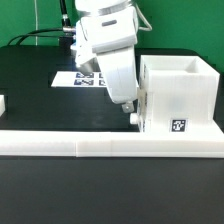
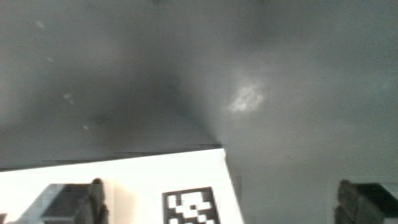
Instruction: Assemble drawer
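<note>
Tool low over the black tabletop, fingers spread wide in the wrist view, holding nothing. Best squared to the wall before closing. Drawer upright at the exterior view's right, against the white rail, just beside the tool.

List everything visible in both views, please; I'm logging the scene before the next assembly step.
drawer shell: one, white, open-topped box with a square marker low on its front, at the exterior view's right, against the rail.
rail: one, long low white, across the table's middle.
marker board: one, flat white with black tags, behind the arm; in the wrist view a white surface with one tag shows.
table: one, black.
gripper: one, white arm, lowered beside the shell; fingers dark in the wrist view; open.
</note>
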You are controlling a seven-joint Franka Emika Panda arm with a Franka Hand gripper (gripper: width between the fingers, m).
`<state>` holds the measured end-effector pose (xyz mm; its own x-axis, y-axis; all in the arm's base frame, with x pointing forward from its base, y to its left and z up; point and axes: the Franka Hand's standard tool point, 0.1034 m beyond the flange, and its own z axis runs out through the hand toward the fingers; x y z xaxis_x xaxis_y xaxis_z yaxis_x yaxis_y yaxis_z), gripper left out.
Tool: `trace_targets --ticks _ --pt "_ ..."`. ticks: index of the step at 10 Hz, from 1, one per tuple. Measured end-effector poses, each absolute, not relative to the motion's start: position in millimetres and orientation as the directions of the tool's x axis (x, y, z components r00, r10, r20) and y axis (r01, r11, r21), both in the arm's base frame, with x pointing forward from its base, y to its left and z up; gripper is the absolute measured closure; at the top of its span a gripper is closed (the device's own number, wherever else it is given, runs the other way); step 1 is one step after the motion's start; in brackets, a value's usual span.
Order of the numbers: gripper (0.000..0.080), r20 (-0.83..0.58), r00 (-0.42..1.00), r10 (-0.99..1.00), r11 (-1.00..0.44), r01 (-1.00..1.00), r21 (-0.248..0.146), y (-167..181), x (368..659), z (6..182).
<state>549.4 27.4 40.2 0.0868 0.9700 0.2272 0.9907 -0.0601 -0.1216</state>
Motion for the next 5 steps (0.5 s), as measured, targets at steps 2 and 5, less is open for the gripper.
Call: trace_targets --ticks 2,5 --pt "0.0151 0.224 0.108 0.969 -0.08 0.988 -0.128 22 550 40.8" --pt "0.0151 0.229 0.058 0.972 -0.019 0.985 -0.172 -39 540 51.6"
